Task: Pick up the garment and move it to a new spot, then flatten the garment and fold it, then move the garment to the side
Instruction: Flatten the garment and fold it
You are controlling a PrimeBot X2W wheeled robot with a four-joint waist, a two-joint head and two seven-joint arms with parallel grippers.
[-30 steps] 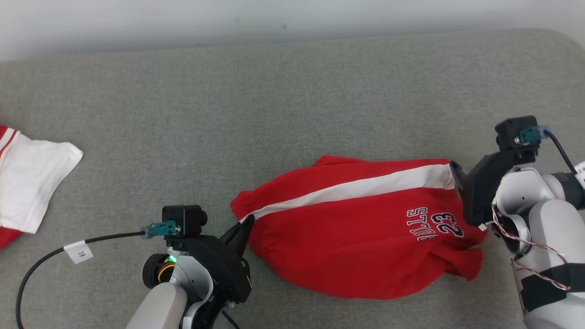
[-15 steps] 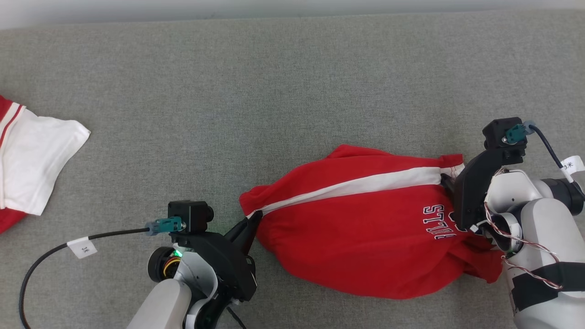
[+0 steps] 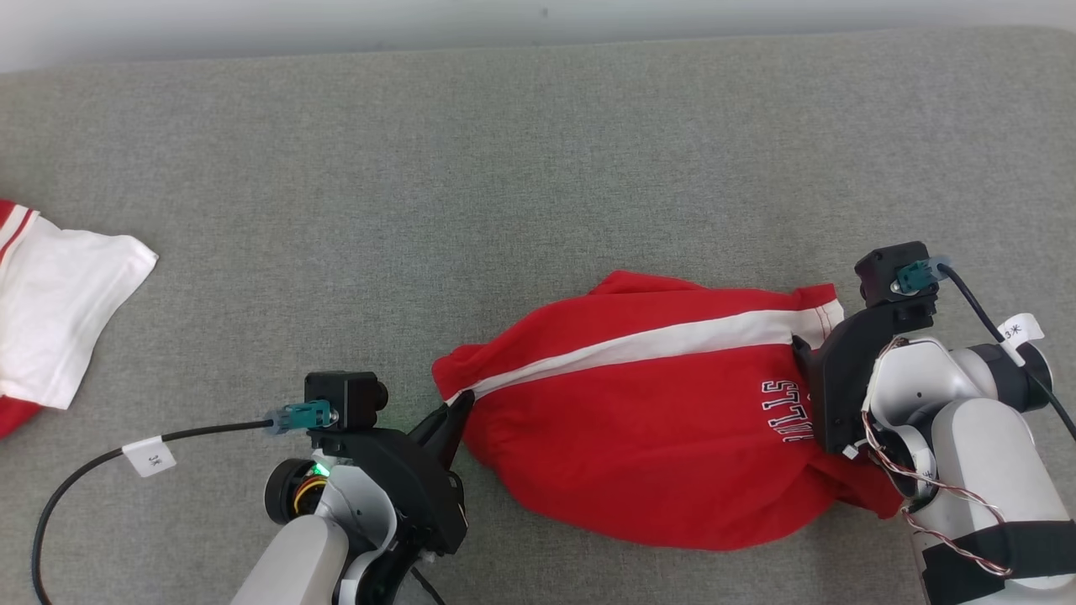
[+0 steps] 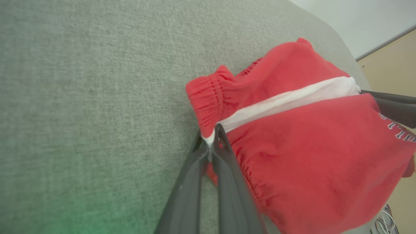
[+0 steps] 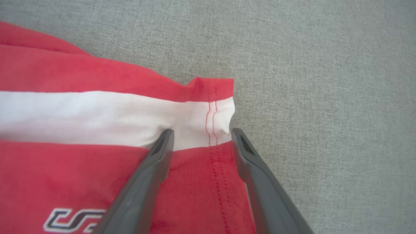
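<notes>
A pair of red shorts point(image 3: 656, 437) with a white side stripe point(image 3: 672, 344) and navy lettering lies bunched on the grey padded surface point(image 3: 504, 185). My left gripper point(image 3: 458, 405) is shut on the gathered waistband end, right at the stripe; in the left wrist view the closed fingertips point(image 4: 211, 138) pinch that edge of the shorts point(image 4: 308, 139). My right gripper point(image 3: 803, 349) is at the hem end. In the right wrist view it point(image 5: 201, 133) stands open, one finger on each side of the stitched hem point(image 5: 211, 110), and the cloth lies loose between them.
A second garment, white with red trim point(image 3: 59, 336), lies at the left edge. A pale wall point(image 3: 336, 25) runs behind the far edge of the surface. A labelled black cable point(image 3: 126, 454) trails from my left wrist.
The head camera has shifted a little. My right gripper has come in over the shorts' hem end and now hides the number. The left gripper keeps its hold on the waistband.
</notes>
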